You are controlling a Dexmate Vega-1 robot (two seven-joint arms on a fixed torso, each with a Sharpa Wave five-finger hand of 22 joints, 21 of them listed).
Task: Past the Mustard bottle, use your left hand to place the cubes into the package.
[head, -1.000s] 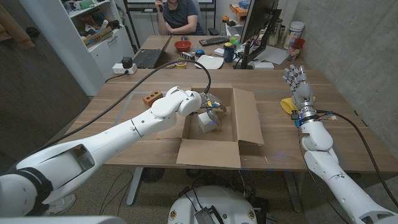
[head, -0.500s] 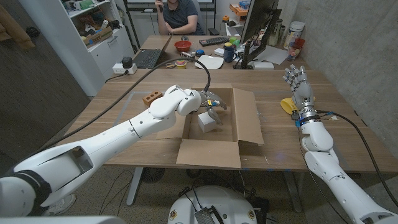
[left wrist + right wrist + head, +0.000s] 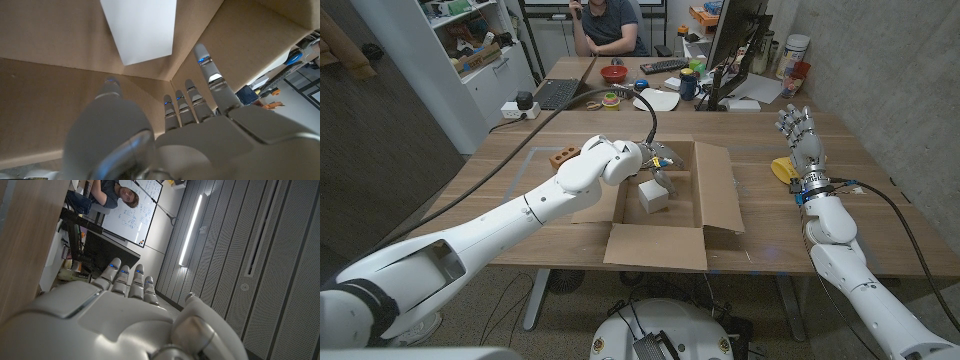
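Both arms wear smooth white rounded shells with dark grey bands at the joints. A black cable loops from the left robot hand (image 3: 657, 160) back over the worktop (image 3: 520, 185). The right robot hand (image 3: 800, 135) is silver-grey metal with segmented fingers, small blue lights glowing at the fingertips (image 3: 198, 60); thin wires cluster at its wrist.

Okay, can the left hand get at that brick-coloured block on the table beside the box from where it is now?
Probably yes. The left hand is open over the cardboard box, holding nothing, and the brick-coloured block lies on bare table outside the box on the robot's left, with nothing around it.
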